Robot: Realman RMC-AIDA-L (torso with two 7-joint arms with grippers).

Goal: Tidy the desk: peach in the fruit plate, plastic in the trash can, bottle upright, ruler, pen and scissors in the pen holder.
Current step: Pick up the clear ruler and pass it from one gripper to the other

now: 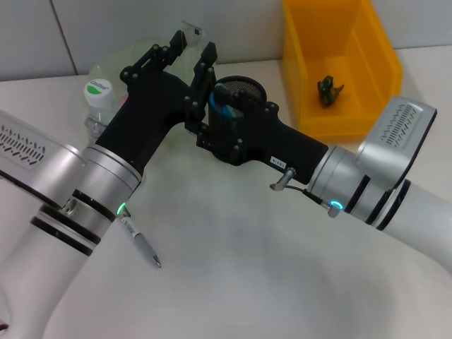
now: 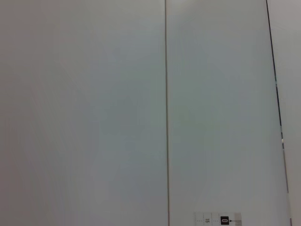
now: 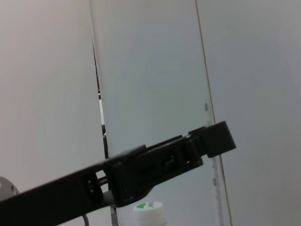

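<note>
I judge us midway: my left gripper (image 1: 189, 48), fingers clamped on the clear ruler (image 1: 191, 31), sits at eleven o'clock of the pen holder (image 1: 239, 90), the right gripper's fingers are open, bottle (image 1: 98, 99) upright, pen (image 1: 140, 242) on the table (image 1: 282, 268).

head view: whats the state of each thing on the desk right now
ruler: off the desk, gripped by the left end effector
pen: lying flat on the desk, not in the holder
bottle: upright, cap on
pen holder: upright, something blue inside
plastic: crumpled, lying in the orange bin
right end effector: raised beside the pen holder
</note>
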